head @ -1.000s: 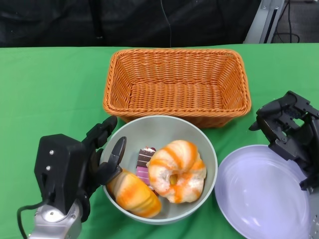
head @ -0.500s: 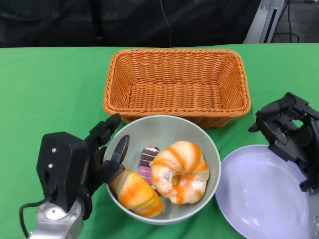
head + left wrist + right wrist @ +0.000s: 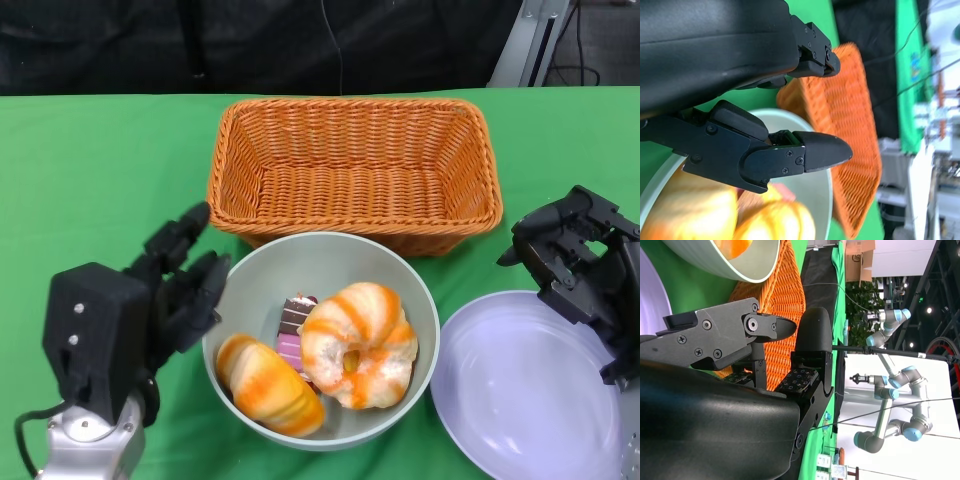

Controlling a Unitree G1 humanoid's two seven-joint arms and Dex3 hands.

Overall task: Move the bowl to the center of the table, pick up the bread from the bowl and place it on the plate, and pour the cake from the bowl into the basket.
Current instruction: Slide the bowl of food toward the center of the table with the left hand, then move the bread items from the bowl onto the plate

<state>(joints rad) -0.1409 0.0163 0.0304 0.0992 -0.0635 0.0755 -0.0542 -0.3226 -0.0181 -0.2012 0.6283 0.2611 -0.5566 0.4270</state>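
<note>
The left hand (image 3: 165,290) hangs just beside the bowl's (image 3: 300,262) near-left rim, fingers spread and holding nothing; in the head view its fingertips (image 3: 190,222) point toward the basket (image 3: 355,170), apart from the rim. The left wrist view shows the same: one finger (image 3: 790,152) lies over the bowl's edge without gripping it, another reaches toward the basket's corner (image 3: 850,130).

The bowl stands on the green table (image 3: 90,170), touching or nearly touching the basket's near wall. Inside lie a long orange-striped bread (image 3: 268,385) against the near-left wall, a ring-shaped bread (image 3: 358,342) to the right, and a small dark-and-pink cake (image 3: 292,318) wedged between them, partly hidden by both.

The plate (image 3: 520,390), pale lilac, sits just right of the bowl, their rims close. The right hand (image 3: 575,260) hovers over the plate's far edge, holding nothing, fingers loosely curled; whether they press together I cannot tell. In the right wrist view its fingers (image 3: 725,335) point toward the basket's side (image 3: 782,300), with the bowl's outer wall (image 3: 740,265) beyond.
</note>
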